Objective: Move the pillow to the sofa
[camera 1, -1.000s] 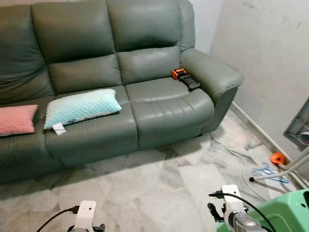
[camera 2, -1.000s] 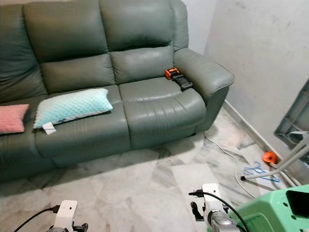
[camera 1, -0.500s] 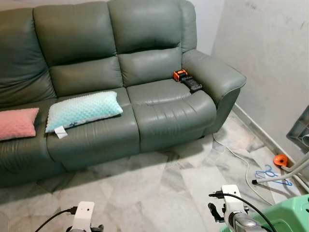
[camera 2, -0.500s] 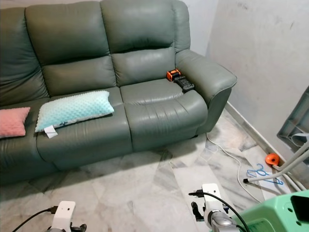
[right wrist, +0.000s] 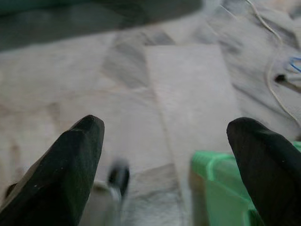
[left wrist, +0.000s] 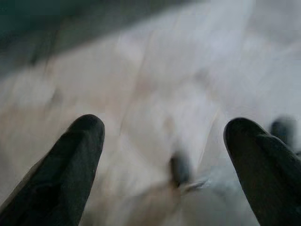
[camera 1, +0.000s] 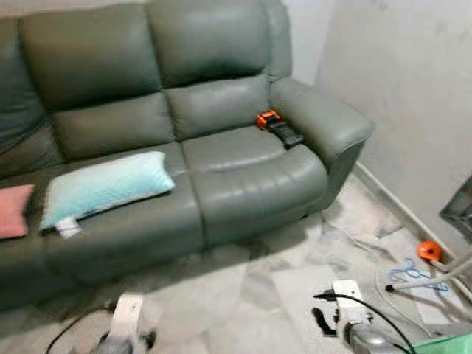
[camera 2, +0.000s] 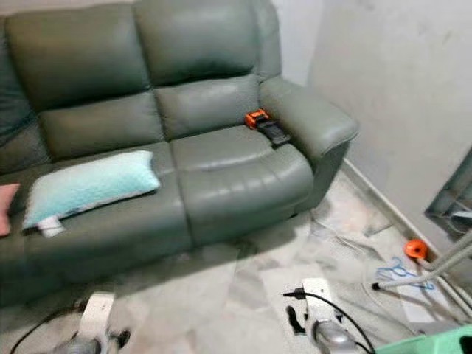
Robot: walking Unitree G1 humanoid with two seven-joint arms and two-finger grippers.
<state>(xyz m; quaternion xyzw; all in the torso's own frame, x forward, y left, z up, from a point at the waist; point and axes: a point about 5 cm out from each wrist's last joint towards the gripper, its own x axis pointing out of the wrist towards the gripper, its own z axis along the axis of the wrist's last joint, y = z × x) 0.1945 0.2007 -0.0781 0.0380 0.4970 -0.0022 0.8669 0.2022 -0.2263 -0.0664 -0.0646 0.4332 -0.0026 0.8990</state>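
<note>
A light blue dotted pillow (camera 1: 105,188) lies on the middle seat of the grey-green leather sofa (camera 1: 221,59). The edge of a pink pillow (camera 1: 11,210) rests at the sofa's left end. Both arms hang low over the marble floor in front of the sofa, far from the pillows. In the left wrist view my left gripper (left wrist: 164,155) is open above the blurred floor, holding nothing. In the right wrist view my right gripper (right wrist: 164,160) is open too, with nothing between its fingers, over the floor beside a green object (right wrist: 221,188).
An orange and black device (camera 1: 276,127) sits by the sofa's right armrest. A white cable (camera 1: 369,243), a blue hanger (camera 1: 411,269) and an orange object (camera 1: 427,251) lie on the floor near the right wall. A green stool edge (camera 1: 442,343) is at bottom right.
The whole view has shifted and blurred as the camera moved right; the pink pillow has slid mostly out at the left edge. The pillows have not moved on the sofa.
</note>
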